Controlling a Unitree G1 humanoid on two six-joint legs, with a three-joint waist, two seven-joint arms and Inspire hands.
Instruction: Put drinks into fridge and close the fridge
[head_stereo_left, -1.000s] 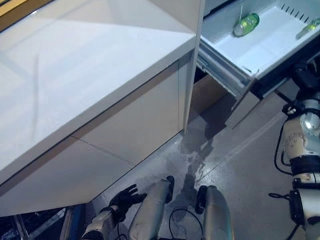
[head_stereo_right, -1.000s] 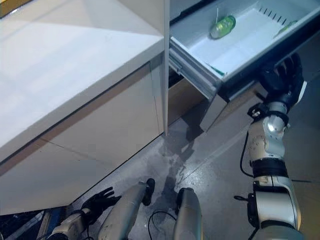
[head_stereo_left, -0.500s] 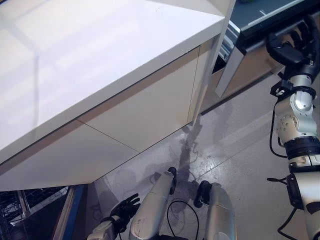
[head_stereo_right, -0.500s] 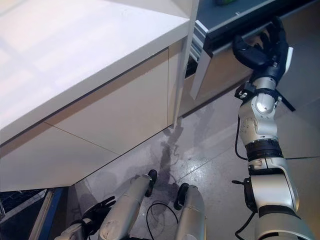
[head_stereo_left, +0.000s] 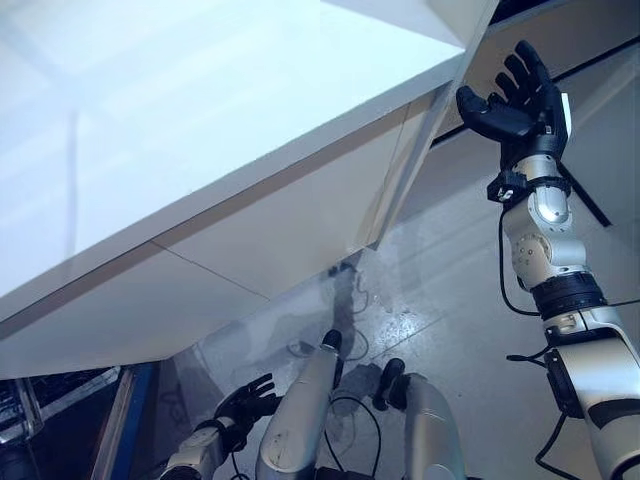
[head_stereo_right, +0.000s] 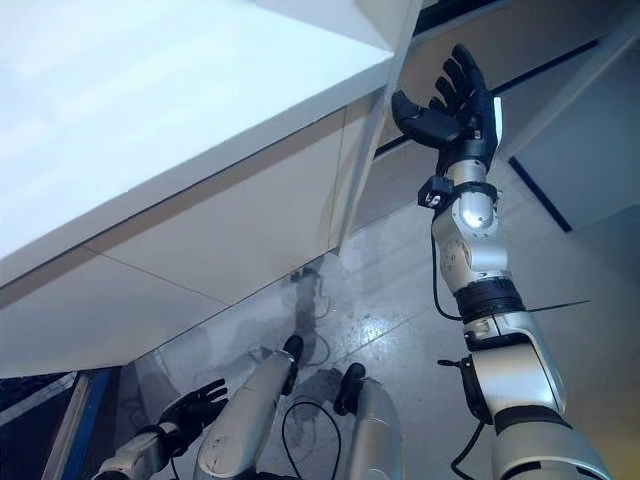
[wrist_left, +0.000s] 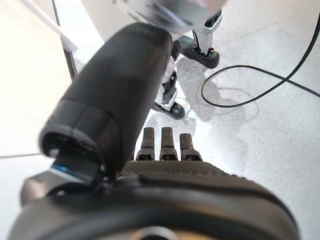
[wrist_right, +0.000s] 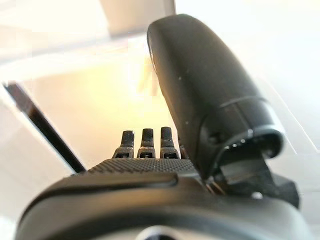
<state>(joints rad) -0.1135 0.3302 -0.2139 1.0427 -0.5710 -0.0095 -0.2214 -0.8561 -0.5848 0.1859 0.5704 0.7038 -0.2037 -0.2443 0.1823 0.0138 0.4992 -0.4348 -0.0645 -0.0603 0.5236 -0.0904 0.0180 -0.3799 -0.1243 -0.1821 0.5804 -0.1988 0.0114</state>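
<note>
I see bright glare washing the white counter top (head_stereo_left: 200, 120); the floor (head_stereo_left: 440, 300) shines with reflections; my right wrist view is overexposed, its background blurred.

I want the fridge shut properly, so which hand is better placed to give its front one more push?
Probably the right hand: it is raised, open, at the beige fridge front. The left hand hangs low by the floor.

Both head cameras look steeply down from above, a little apart, sharing the white desk (head_stereo_left: 200, 130), grey floor (head_stereo_left: 470, 300) and raised right hand (head_stereo_right: 450, 105). Each wrist camera looks very closely along its own hand; the left hand (wrist_left: 150, 125) faces the floor.
</note>
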